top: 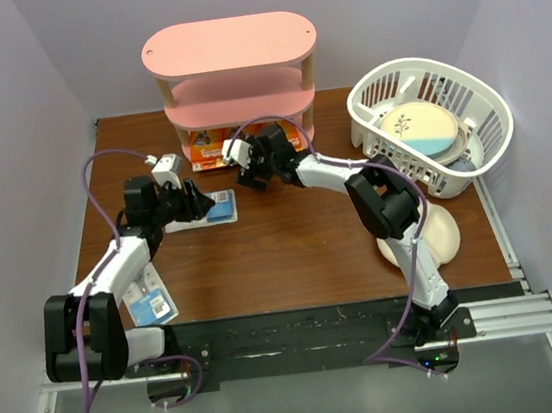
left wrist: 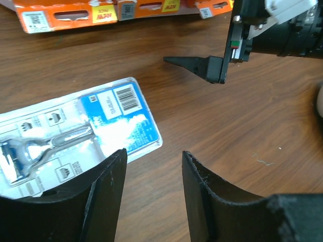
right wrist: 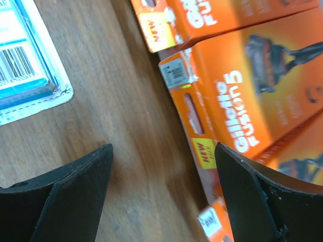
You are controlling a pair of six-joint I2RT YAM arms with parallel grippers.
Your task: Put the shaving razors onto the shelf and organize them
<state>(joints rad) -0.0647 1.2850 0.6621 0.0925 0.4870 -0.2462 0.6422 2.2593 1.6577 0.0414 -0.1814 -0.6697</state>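
Orange razor packs (right wrist: 252, 85): flat glossy card boxes, bright orange, each with a black razor picture, white lettering and a yellow "NEW" tag. They lie side by side on the shelf's bottom board at 12 o'clock.
Blister pack (left wrist: 108, 118): a white-and-blue card under clear moulded plastic, with a barcode label. A grey-handled razor shows through. It lies flat at 9 o'clock from the desk's middle.
Second blister pack (top: 152, 304): the same kind, flat at 8 o'clock by the near edge, beside the left arm.
Shelf (top: 228, 46): smooth pink boards, elongated ovals, joined by round pale wooden posts. It stands at 12 o'clock at the far edge.
Desk (top: 302, 254): dark brown wood grain.
Left tool (left wrist: 154, 159): released, its black fingers apart over bare wood. One finger overlaps the blister pack's near edge in the wrist view. It is grasping nothing.
Right tool (right wrist: 164, 151): released, jaws wide above the desk. The nearest orange pack's edge shows within the gap; whether it touches I cannot tell.
Basket (top: 432, 183): white slatted plastic, oval, at 2 o'clock. It holds a round plate (top: 418, 131), cream and blue with a small sprig drawing.
Cream plate (top: 443, 234): on the desk at 4 o'clock, partly behind the right arm.
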